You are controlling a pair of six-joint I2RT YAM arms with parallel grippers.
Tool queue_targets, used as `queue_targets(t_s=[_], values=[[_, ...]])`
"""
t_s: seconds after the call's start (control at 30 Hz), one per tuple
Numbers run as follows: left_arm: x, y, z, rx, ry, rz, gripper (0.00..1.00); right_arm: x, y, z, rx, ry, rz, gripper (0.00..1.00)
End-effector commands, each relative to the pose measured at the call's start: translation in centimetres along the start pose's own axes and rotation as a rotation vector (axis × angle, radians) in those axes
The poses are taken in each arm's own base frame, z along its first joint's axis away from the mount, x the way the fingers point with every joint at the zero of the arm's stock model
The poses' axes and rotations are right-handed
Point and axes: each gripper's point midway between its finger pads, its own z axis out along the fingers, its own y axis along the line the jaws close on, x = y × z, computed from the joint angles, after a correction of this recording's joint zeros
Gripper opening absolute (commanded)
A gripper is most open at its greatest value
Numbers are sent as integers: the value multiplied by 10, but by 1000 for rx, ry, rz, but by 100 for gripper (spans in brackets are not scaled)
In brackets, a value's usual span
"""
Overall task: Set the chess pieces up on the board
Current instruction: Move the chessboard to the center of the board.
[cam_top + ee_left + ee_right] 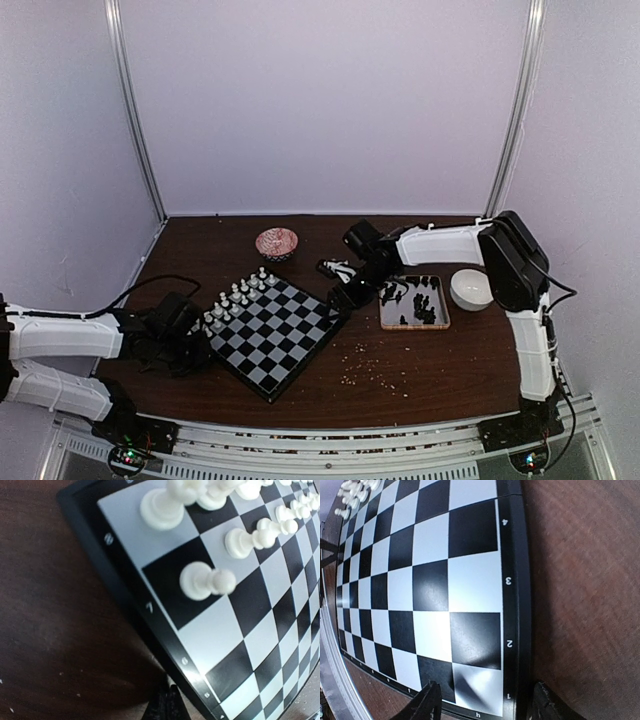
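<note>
The board [275, 335] lies turned like a diamond in the middle of the table. White chess pieces [238, 296] stand in two rows along its upper-left side; a pawn [205, 580] is close in the left wrist view. The black pieces [412, 300] lie heaped in a wooden-rimmed tray. My left gripper [196, 345] is shut and empty, its tips [167, 706] low over the table just outside the board's rim [165, 645]. My right gripper [485, 707] is open and empty over the board's right corner [485, 690], one finger [427, 706] over the squares and the other past the rim.
The tray [441, 322] sits right of the board, with a white bowl [471, 289] beyond it. A pink patterned bowl [277, 243] stands behind the board. Pale crumbs [375, 372] are scattered on the table in front of the tray.
</note>
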Motion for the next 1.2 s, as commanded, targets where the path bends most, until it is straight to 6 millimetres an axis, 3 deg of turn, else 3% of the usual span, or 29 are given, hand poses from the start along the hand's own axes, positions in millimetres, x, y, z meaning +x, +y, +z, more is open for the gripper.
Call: queue_targets(t_s=[0.0,0.27,0.4,0.87,1.17], values=[[0,12,8,-46,-19,43,0,22,33,-2,-44,19,-45,61],[-5,7,6,-34,-36,83,0,40,85,-3,-97,42,-137,61],[-11,-5,6,-2,-57,109,0,52,98,-4,-114,71,-160,61],[-44,-72,12,106,-127,222,0,66,80,-16,-36,83,-193,61],[-53,-96,16,151,-141,262,0,67,55,-33,24,92,-194,61]])
